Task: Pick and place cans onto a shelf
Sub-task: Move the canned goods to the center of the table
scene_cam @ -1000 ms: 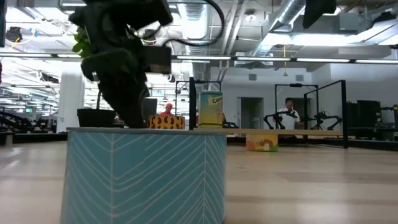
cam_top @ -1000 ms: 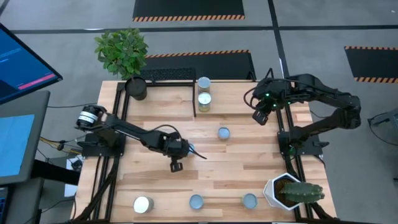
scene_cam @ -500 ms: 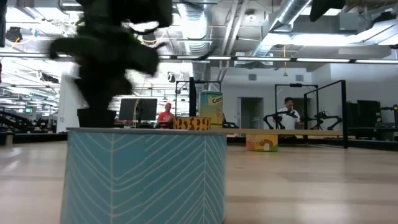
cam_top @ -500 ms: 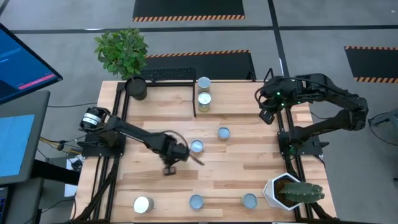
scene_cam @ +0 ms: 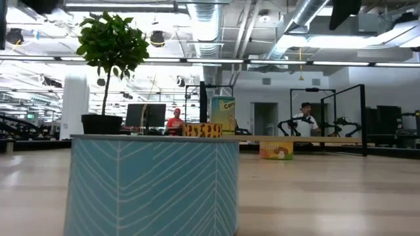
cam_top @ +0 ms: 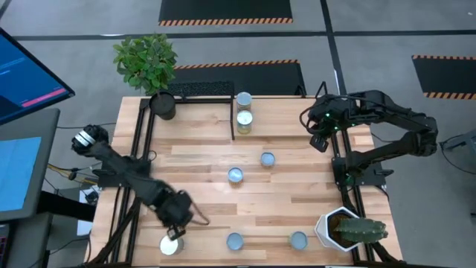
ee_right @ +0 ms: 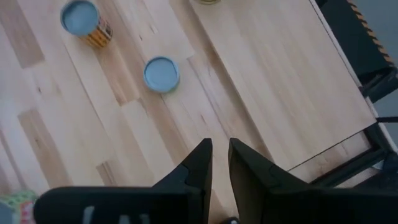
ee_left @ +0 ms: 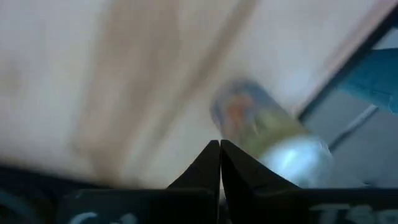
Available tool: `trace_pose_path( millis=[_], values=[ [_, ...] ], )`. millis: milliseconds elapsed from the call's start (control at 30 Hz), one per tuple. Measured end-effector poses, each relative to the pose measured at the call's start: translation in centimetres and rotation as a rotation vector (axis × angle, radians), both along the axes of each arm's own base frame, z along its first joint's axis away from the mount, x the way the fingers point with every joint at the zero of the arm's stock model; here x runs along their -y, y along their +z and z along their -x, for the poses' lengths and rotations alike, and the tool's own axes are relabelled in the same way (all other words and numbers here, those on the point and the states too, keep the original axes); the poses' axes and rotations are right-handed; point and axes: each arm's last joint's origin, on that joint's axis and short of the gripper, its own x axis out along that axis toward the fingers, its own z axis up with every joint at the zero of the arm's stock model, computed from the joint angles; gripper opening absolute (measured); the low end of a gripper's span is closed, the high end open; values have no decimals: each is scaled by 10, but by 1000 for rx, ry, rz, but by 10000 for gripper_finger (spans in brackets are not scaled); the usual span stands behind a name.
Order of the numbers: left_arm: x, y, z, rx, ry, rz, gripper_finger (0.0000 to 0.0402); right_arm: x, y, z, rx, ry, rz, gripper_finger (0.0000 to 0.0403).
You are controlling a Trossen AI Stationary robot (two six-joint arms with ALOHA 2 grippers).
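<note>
Two cans (cam_top: 243, 98) (cam_top: 243, 119) stand at the left end of the shelf (cam_top: 192, 117), a black-rod rack with a wooden board at the table's far side. Two more cans stand mid-table (cam_top: 267, 158) (cam_top: 235, 175). Three stand along the near edge (cam_top: 171, 244) (cam_top: 234, 241) (cam_top: 298, 240). My left gripper (cam_top: 176, 229) is shut and empty, just beside the near-left can, which shows blurred past the fingertips in the left wrist view (ee_left: 267, 137). My right gripper (cam_top: 318, 141) hangs over the table's far right with a narrow gap between its fingers (ee_right: 219, 146), empty.
A black plant pot (cam_top: 163, 106) stands to the left of the shelf. A white cactus pot (cam_top: 342, 229) stands at the near right corner. In the low view a teal can (scene_cam: 154, 183) fills the foreground. People show in the room behind.
My left gripper has swung from the middle of the table toward the near left corner and now stands by the near-left can. The mid-table can it partly covered now shows fully. My right arm has shifted slightly toward the table's right edge.
</note>
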Motion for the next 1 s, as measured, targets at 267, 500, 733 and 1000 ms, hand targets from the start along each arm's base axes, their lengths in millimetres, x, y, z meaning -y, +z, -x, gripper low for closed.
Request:
trace_pose_path(
  millis=[267, 500, 733, 1000],
  values=[
    [42, 23, 37, -130, 61, 48, 0, 0, -11, 1, -53, 1, -13, 77],
    [71, 8, 50, -164, -6, -5, 0, -3, -15, -2, -40, -61, -47, 77],
    [91, -22, 42, -111, -31, -66, 0, -8, -13, -8, 25, -57, -54, 77],
    [98, -45, 16, 32, -17, -99, 0, -10, -13, -8, 33, -64, -63, 77]
  ],
)
